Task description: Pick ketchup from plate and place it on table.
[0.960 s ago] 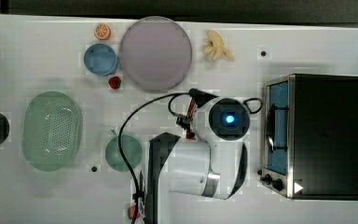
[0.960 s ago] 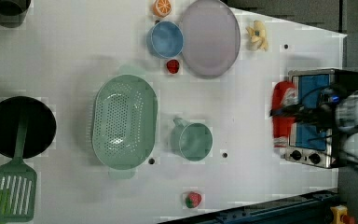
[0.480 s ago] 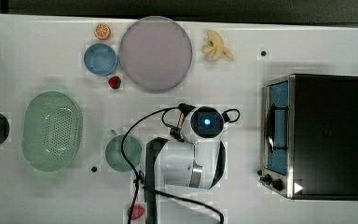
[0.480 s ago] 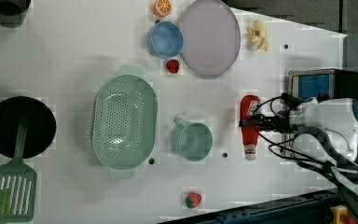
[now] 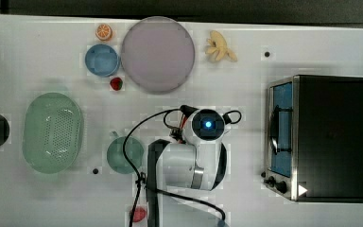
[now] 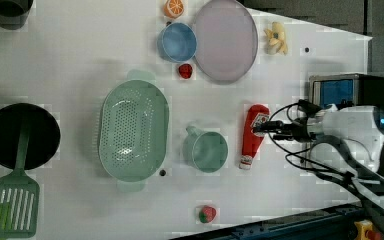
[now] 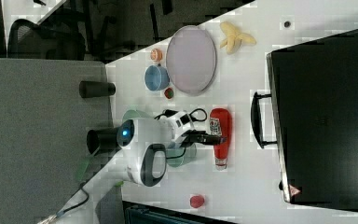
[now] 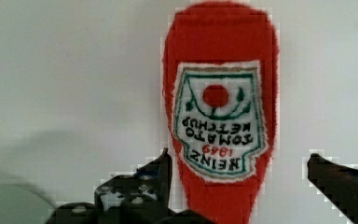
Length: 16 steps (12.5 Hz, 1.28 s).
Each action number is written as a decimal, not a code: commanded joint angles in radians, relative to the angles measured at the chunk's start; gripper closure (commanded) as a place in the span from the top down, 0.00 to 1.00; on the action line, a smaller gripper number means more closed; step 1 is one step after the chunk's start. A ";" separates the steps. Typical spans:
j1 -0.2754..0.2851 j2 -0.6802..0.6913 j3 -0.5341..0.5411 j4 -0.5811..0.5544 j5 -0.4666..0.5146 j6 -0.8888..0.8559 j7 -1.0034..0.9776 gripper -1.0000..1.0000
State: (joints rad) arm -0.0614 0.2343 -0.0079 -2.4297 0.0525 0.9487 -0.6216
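Lying ketchup [image 6: 252, 134] between mug [image 6: 207, 150] and oven [image 6: 347, 92].

ketchup [image 6: 252, 134] lying on table [image 6: 70, 60], beside cup [image 6: 207, 150], off plate [image 6: 225, 40]

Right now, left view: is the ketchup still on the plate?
No. The ketchup lies on the bare white table, well clear of the plate, beside the green cup.

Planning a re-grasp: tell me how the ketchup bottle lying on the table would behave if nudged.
The ketchup bottle lies flat on the table, so tipping seems unlikely. Its flattish labelled face suggests sliding more than rolling. It looks like soft fabric, probably light and not very slippery.
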 commanded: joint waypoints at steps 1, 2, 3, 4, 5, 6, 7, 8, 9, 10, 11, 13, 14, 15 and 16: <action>0.005 -0.199 0.008 0.107 0.012 -0.125 0.132 1.00; 0.006 -0.252 0.012 0.149 0.012 -0.203 0.190 1.00; 0.006 -0.300 0.014 0.195 0.012 -0.294 0.259 1.00; 0.006 -0.339 0.016 0.245 0.012 -0.396 0.329 1.00; 0.008 -0.370 0.018 0.295 0.011 -0.501 0.398 1.00; 0.008 -0.391 0.018 0.343 0.010 -0.591 0.468 1.00; 0.008 -0.405 0.019 0.392 0.009 -0.659 0.518 1.00; 0.009 -0.413 0.021 0.438 0.004 -0.716 0.544 1.00; 0.009 -0.416 0.021 0.478 -0.015 -0.769 0.547 1.00; 0.009 -0.416 0.021 0.513 -0.044 -0.812 0.547 1.00; 0.008 -0.416 0.021 0.540 -0.074 -0.848 0.547 1.00; 0.009 -0.417 0.022 0.573 -0.077 -0.856 0.547 1.00; 0.009 -0.417 0.024 0.577 -0.077 -0.865 0.547 1.00; 0.009 -0.417 0.025 0.577 -0.077 -0.866 0.547 1.00; 0.009 -0.417 0.024 0.575 -0.077 -0.876 0.547 1.00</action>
